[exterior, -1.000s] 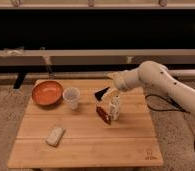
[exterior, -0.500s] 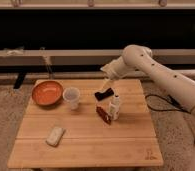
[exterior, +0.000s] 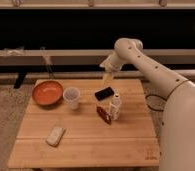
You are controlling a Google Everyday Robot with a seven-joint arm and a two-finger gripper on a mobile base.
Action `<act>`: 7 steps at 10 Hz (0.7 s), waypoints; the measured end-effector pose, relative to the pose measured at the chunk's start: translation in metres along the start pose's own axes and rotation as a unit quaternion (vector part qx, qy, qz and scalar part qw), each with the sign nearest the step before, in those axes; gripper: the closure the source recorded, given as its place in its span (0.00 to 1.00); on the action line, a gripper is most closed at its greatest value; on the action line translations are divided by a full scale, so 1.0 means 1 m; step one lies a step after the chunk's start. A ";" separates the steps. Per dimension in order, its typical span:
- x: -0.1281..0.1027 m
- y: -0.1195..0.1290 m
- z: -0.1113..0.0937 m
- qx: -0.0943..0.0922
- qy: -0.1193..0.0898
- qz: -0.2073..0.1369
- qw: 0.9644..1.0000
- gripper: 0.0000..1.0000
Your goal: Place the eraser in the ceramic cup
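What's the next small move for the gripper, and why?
Probably lower the gripper onto the eraser. The eraser lies flat on the table, ungrasped, apparently just beneath the gripper. The white bottle stands close beside it, so descend carefully.

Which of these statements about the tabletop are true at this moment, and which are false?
1. The eraser lies inside the ceramic cup. False: it lies on the table, apart from the cup.
2. The gripper hangs over the table's far side, close to the eraser. True.
3. The orange bowl stands beside the cup. True.
4. The pale block sits in the bowl. False: it lies on the table nearer the front edge.
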 end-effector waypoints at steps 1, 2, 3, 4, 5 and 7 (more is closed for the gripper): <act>0.005 0.003 0.010 -0.003 0.011 -0.007 1.000 0.20; 0.009 0.006 0.021 -0.003 0.024 -0.018 1.000 0.20; 0.018 0.011 0.035 -0.002 0.043 -0.029 0.999 0.20; 0.022 0.012 0.044 0.003 0.052 -0.038 0.998 0.20; 0.030 0.014 0.053 0.009 0.064 -0.048 0.997 0.20; 0.050 0.012 0.072 0.007 0.090 -0.064 0.994 0.20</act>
